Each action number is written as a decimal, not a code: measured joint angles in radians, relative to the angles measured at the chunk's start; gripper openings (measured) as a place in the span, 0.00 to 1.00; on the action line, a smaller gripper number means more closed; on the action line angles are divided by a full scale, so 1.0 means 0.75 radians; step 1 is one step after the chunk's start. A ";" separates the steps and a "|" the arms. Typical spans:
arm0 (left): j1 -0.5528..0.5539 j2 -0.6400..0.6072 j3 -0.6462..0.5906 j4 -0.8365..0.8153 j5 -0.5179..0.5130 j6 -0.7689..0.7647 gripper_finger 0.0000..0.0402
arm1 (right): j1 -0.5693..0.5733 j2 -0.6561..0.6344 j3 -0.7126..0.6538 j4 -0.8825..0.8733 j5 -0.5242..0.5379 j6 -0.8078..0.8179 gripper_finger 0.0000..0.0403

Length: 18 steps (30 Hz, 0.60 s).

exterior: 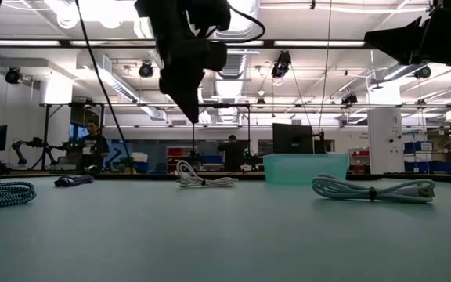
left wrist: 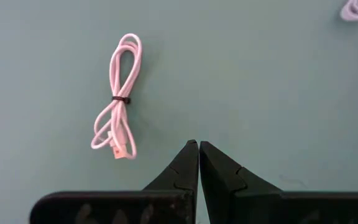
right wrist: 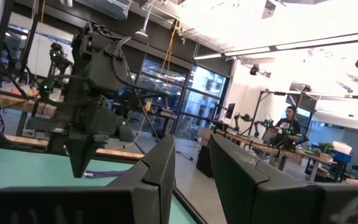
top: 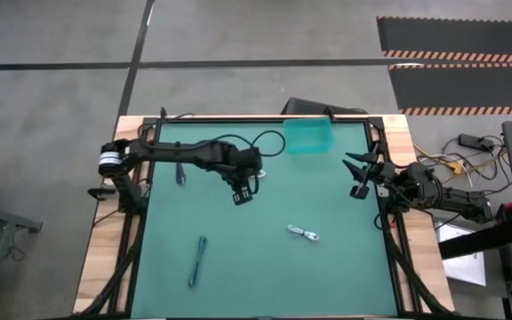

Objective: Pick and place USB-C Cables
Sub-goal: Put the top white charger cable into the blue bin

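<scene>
Table seen from the near edge toward the far edge. Nearest, toward the near-left corner, lies the blue-grey folded cable [top: 197, 260], a thin straight bundle. Its long axis runs near to far. Right of it and a little farther in lies a white coiled cable [top: 303, 233], well apart from both arms.

Past mid-table the left gripper [top: 241, 196] hangs above the mat with its fingers pressed together on nothing. A second white coiled cable [left wrist: 118, 99] lies flat just beyond it, toward the far edge, not touching it. In the left wrist view this bundle is tied at its middle and sits off to one side of the fingertips [left wrist: 190, 155]. Its long axis runs roughly along the line in which the fingers point.

This cable is much nearer the left arm than the right, so the pick probably calls for a short sideways shift and for the fingers to part.

The purplish-black cable [top: 180, 172] lies near the left edge. The right gripper [top: 357, 174] waits at the right edge, fingers apart. A teal bin [top: 310, 136] stands at the far edge.
</scene>
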 joint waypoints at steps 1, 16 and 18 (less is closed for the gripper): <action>0.005 0.014 0.011 0.000 0.001 0.015 0.00 | 0.000 0.000 0.000 0.000 0.000 -0.002 0.23; 0.066 0.121 0.037 0.006 0.001 0.171 0.00 | 0.000 -0.001 0.000 -0.001 0.001 -0.010 0.23; 0.075 0.121 0.036 0.015 0.000 0.192 0.00 | 0.000 -0.001 0.000 -0.001 0.001 -0.010 0.23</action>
